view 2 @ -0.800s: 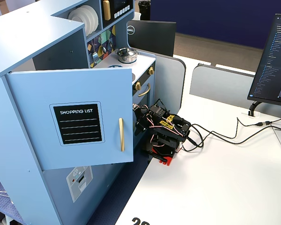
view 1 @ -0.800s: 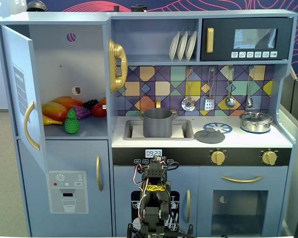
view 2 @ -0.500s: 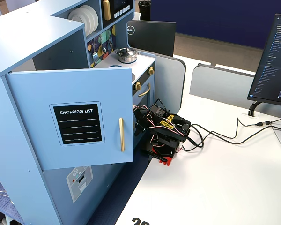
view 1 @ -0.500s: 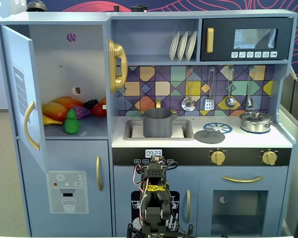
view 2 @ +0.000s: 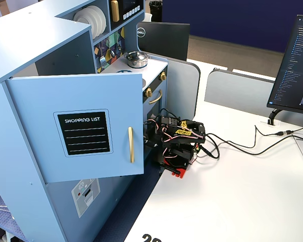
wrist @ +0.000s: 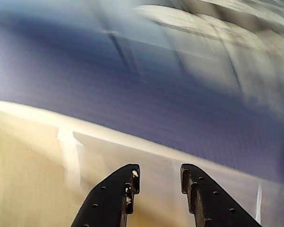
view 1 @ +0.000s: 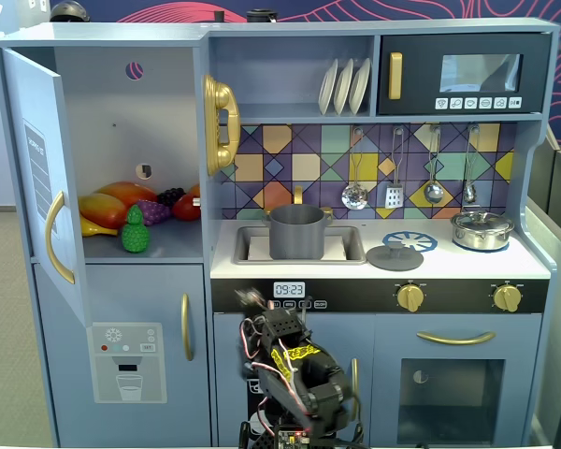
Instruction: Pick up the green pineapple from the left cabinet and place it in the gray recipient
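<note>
Nothing done yet. Sitting folded low in front of the toy kitchen, gripper slightly spread, holding nothing. Green pineapple standing on the open left cabinet shelf beside other fruit. Gray pot waiting empty in the sink.

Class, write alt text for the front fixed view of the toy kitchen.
A green pineapple stands among toy fruit in the open left cabinet of a blue-gray toy kitchen. A gray recipient sits in the sink, and the robot arm is folded low in front.
</note>
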Robot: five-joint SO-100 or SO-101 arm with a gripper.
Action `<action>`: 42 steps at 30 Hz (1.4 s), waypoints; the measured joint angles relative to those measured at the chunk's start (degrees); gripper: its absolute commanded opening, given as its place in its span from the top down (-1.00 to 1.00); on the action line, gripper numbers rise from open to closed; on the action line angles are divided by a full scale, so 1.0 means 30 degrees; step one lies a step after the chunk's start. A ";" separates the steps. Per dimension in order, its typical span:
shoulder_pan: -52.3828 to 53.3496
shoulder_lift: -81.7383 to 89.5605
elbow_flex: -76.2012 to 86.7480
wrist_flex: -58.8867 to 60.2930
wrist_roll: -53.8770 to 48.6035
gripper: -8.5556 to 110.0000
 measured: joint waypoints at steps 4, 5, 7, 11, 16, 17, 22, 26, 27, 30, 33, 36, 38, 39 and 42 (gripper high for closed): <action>-0.3867 -0.2549 -0.1875 -0.9404 -0.0117 0.67; -0.4541 -0.3193 -0.2607 -1.1338 -0.0117 0.60; -0.5156 -0.4131 -0.4131 -1.3799 -0.0146 0.52; -0.5303 -0.7354 -0.6270 -1.7373 -0.0908 0.41; -0.5098 -1.0840 -0.8291 -2.0742 -0.1084 0.34; -0.5098 -1.1455 -0.8701 -2.1270 -0.1084 0.33; -0.5068 -1.4443 -1.0576 -2.2852 -0.0791 0.28; -0.4717 -1.7139 -1.2363 -2.4199 -0.0059 0.27; -0.4541 -1.7842 -1.2832 -2.4668 0.0264 0.27; -0.4307 -1.9863 -1.4121 -2.5928 0.0996 0.26; -0.4277 -2.1299 -1.5146 -2.6543 0.1406 0.25; -0.4219 -2.2266 -1.5820 -2.6660 0.1465 0.26; -0.4219 -2.2822 -1.6230 -2.6660 0.1465 0.26; -0.4219 -2.3145 -1.6494 -2.6660 0.1465 0.26; -0.4219 -2.4170 -1.7432 -2.6689 0.1465 0.26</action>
